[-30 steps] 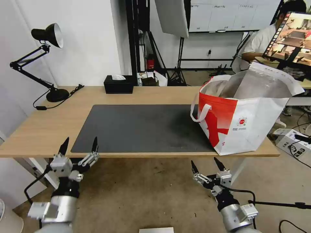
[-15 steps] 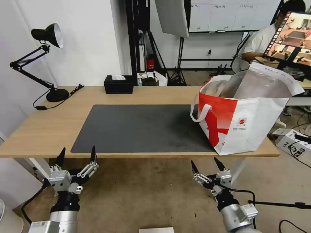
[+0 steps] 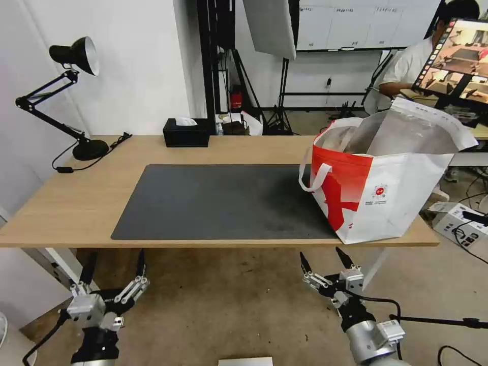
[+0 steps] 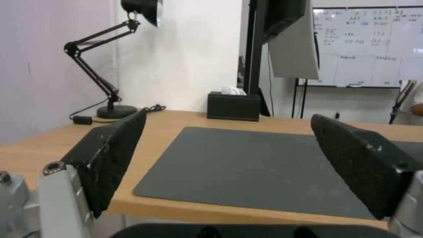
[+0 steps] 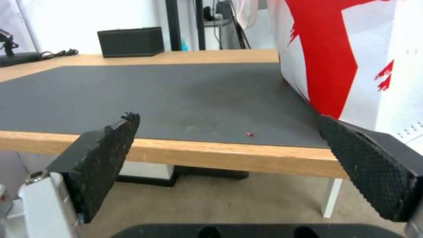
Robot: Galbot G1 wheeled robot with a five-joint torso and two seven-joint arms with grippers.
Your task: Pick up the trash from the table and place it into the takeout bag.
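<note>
My arms are silver-grey cylinders with white blocks and black cables. Each ends in a pincer, left pincer point(image 3: 114, 264) and right pincer point(image 3: 323, 260), with pointed black fingers point(image 4: 112, 158) textured in fine dimples, set on pale metal brackets with round screws.

Head view high, wrist views low (shared mat point(image 3: 218, 201))
</note>
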